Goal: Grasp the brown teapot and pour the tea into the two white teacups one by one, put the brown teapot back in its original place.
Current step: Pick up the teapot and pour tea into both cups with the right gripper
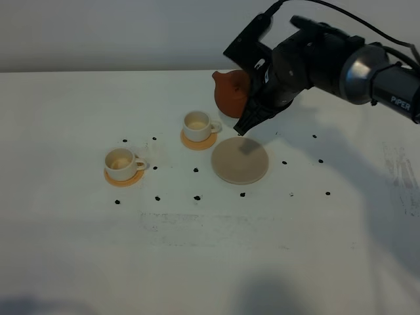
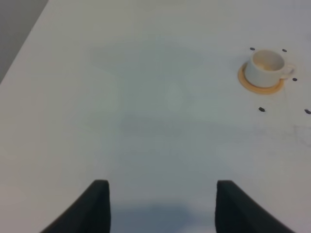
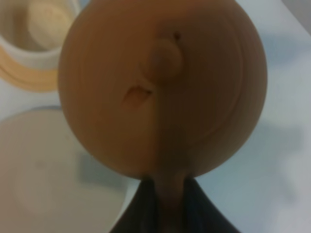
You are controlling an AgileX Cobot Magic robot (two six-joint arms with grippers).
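Note:
The brown teapot [image 1: 230, 94] hangs in the air behind the beige round disc [image 1: 239, 160], tipped with its spout toward the left. My right gripper [image 1: 249, 117] is shut on its handle; in the right wrist view the teapot [image 3: 163, 87] fills the frame above the gripper [image 3: 165, 206]. One white teacup [image 1: 197, 122] stands on an orange coaster [image 1: 199, 140] just left of the disc, the other teacup [image 1: 121, 161] farther left. The left wrist view shows a teacup [image 2: 265, 67] far ahead of my open, empty left gripper [image 2: 163, 187].
Small black dots [image 1: 196, 170] are scattered on the white table [image 1: 210, 249] around the cups and disc. The table's back edge runs just behind the teapot. The right arm [image 1: 367, 72] reaches in from the upper right. The left arm is out of the exterior view.

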